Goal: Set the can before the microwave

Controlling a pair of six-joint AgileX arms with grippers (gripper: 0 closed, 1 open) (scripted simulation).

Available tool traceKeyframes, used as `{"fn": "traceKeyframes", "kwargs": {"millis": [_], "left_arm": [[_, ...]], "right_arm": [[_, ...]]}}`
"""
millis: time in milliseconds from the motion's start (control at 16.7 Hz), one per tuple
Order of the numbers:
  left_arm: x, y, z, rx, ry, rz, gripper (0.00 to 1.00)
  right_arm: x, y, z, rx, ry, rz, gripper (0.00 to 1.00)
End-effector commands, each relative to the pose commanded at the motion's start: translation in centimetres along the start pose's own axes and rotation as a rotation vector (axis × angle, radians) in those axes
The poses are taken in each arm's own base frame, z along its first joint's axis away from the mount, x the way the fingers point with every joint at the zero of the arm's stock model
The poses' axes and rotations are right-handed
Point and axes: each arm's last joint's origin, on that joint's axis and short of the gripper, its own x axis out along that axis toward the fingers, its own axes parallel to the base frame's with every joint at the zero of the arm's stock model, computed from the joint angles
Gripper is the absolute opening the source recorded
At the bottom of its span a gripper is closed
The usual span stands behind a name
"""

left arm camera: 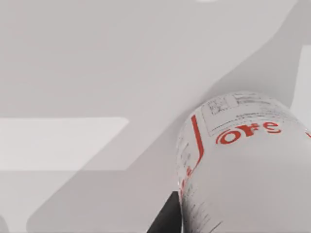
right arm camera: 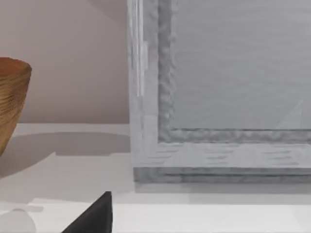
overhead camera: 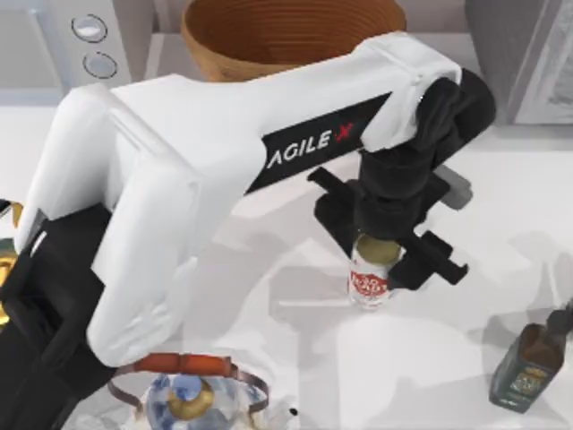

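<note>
White can [overhead camera: 369,279], seemingly red-labelled

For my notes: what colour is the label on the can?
Red with white lettering, on the white can; clearest in the top view.

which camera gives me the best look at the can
The top view: the can stands upright, gold lid and red label visible, under the left gripper. The left wrist view shows its printed side close up.
</note>
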Motion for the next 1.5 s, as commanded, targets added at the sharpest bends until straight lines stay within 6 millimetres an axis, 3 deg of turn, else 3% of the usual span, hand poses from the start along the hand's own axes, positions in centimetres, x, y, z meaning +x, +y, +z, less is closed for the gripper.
{"fn": "traceKeyframes", "kwargs": {"millis": [180,240,780,1140,1500], "left_arm": [[0.0,0.0,0.0,0.000,0.000,0.000,0.02],[0.0,0.0,0.0,0.000,0.000,0.000,0.00],[-0.1,0.0,0.0,0.002,0.000,0.000,0.00],[-3.8,0.1,0.0,0.000,-0.002,0.000,0.00],[-3.9,0.2,0.0,0.000,0.002,0.001,0.00]], "right_arm": [[0.0,0.0,0.0,0.000,0.000,0.000,1.00],[0.0,0.0,0.0,0.000,0.000,0.000,1.00],[0.0,0.0,0.0,0.000,0.000,0.000,1.00],[0.0,0.0,0.0,0.000,0.000,0.000,1.00],[0.0,0.0,0.0,0.000,0.000,0.000,1.00]]}}
